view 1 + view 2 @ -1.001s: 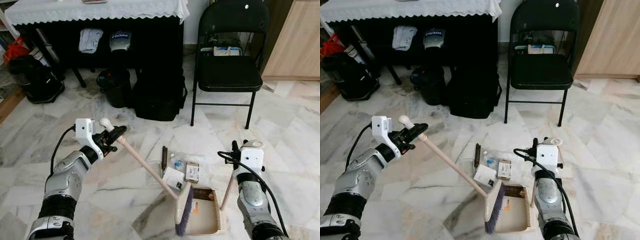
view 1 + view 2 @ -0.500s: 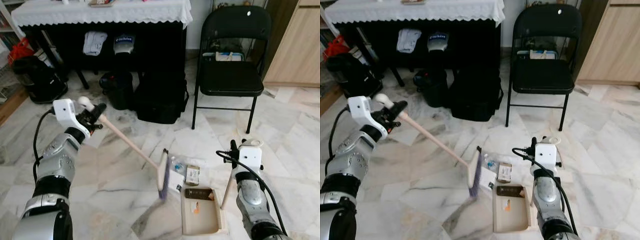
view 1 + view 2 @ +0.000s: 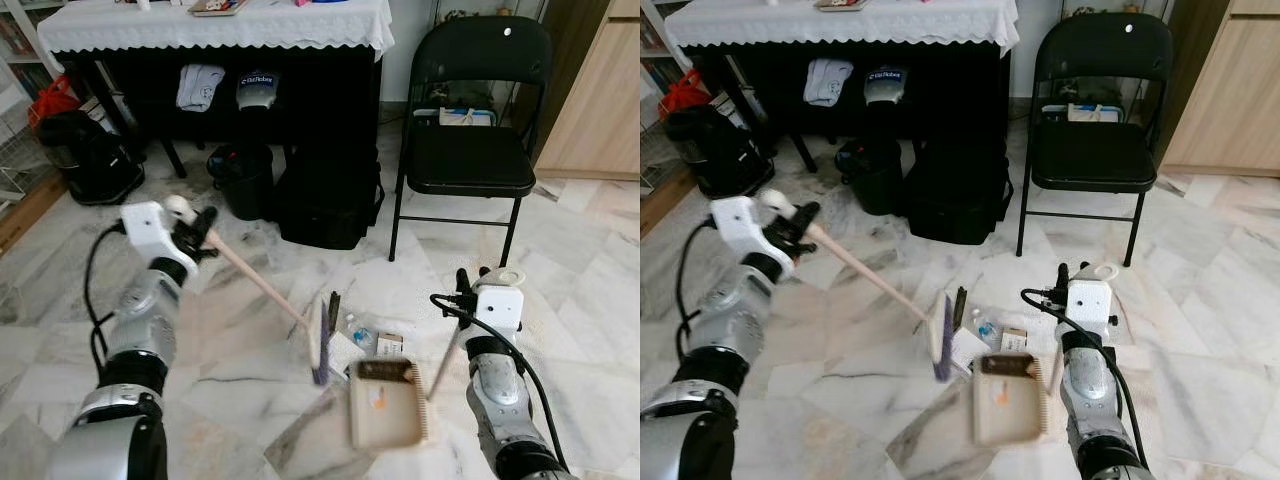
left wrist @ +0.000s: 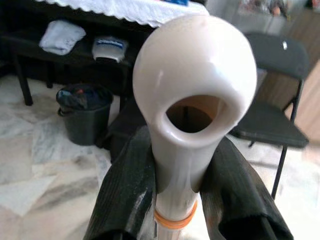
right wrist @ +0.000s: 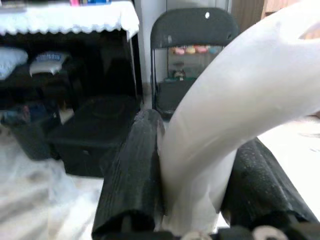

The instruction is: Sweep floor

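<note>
A marble floor point(image 3: 250, 410) spreads out before the robot. The left pincer point(image 3: 203, 231) is clamped around the top of a pale broom handle point(image 3: 262, 288), just below its rounded end with a hanging hole; the left wrist view shows both black fingers point(image 4: 127, 192) pressed against the handle. The handle slants down and toward the right to the broom head point(image 3: 322, 338), whose purple bristles touch the floor.

The right pincer point(image 3: 466, 288) grips the upright handle of a beige dustpan point(image 3: 384, 405); in the right wrist view its fingers point(image 5: 135, 175) press either side of that handle. The dustpan looks blurred and sits just right of the broom head. Inside it lie a dark flat item at the far edge and a small orange speck.

Beside the broom head, litter point(image 3: 372, 340) lies on the floor: a small carton, a clear wrapper and white paper.

Further back stand a black folding chair point(image 3: 468, 150), a black bag point(image 3: 328, 205), a black bucket point(image 3: 243, 178), and a tabletop with a white lace cloth point(image 3: 220, 25).
</note>
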